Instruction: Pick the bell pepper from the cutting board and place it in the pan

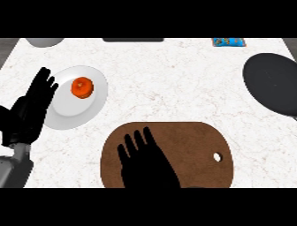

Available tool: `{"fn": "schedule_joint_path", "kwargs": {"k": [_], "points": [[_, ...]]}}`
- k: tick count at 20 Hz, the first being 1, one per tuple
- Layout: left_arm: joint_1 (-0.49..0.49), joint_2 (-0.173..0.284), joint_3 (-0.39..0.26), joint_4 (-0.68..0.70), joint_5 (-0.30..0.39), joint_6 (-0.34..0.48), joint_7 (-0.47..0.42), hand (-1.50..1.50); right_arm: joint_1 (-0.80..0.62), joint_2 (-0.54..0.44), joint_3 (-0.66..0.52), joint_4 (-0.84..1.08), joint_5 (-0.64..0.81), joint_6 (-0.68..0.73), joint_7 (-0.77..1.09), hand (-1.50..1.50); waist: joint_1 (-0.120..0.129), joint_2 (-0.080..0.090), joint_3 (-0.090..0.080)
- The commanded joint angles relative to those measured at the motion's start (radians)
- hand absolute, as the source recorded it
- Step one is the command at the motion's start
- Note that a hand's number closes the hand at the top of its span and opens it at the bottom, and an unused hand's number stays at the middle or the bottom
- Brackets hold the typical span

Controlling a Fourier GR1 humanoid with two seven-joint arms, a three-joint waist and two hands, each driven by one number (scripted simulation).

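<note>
1. Take the cutting board as your landmark. Your right hand lies flat over its left half, fingers straight and spread, holding nothing that shows.
2. Your left hand rests well to the left of the board and beyond it. It is open with its fingers up, just beside a white plate.
3. No bell pepper shows on the bare part of the board. The only thing like one is an orange round item on that plate, up and left of the board. You cannot tell whether a pepper is hidden beneath the right hand.
4. The pan lies up and to the right of the board, well apart from it. It is empty, with its handle pointing back toward the near edge.
5. Expect a pepper to be light, hollow and smooth-skinned. It is likely stiff enough to hold its shape, but it may roll or slip from a shallow pinch.
6. Take hold across its widest part, with the thumb on one side and the fingers opposite. Avoid the stem end.
7. The carry to the pan runs rightward, so keep the pepper upright and lower it over the pan's middle.
</note>
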Motion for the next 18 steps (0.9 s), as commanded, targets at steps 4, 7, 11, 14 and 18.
{"fn": "schedule_joint_path", "kwargs": {"k": [4,7,11,14,18], "points": [[0.030,-0.027,0.003,0.001,-0.023,-0.017,-0.028,0.00,-0.009,0.135,0.030,0.044,0.043,0.099,0.197,-1.50,0.004,0.002,0.000],[0.036,-0.049,0.007,0.037,-0.036,-0.035,-0.077,0.00,0.016,0.137,0.104,0.117,0.079,0.020,0.173,-1.50,0.006,0.004,0.000],[0.016,-0.026,0.026,-0.025,-0.036,-0.015,0.001,0.00,0.030,0.138,0.063,0.161,0.120,0.040,0.173,-1.50,0.008,0.003,0.001],[0.029,-0.033,0.021,-0.010,-0.037,-0.041,-0.007,0.00,0.054,0.138,0.116,0.200,0.130,-0.003,0.202,-1.50,0.008,0.003,0.001],[0.022,-0.050,0.045,0.022,-0.048,-0.053,-0.025,0.00,0.038,0.139,0.041,0.260,0.207,-0.021,0.090,-1.50,0.004,0.005,0.001]]}}
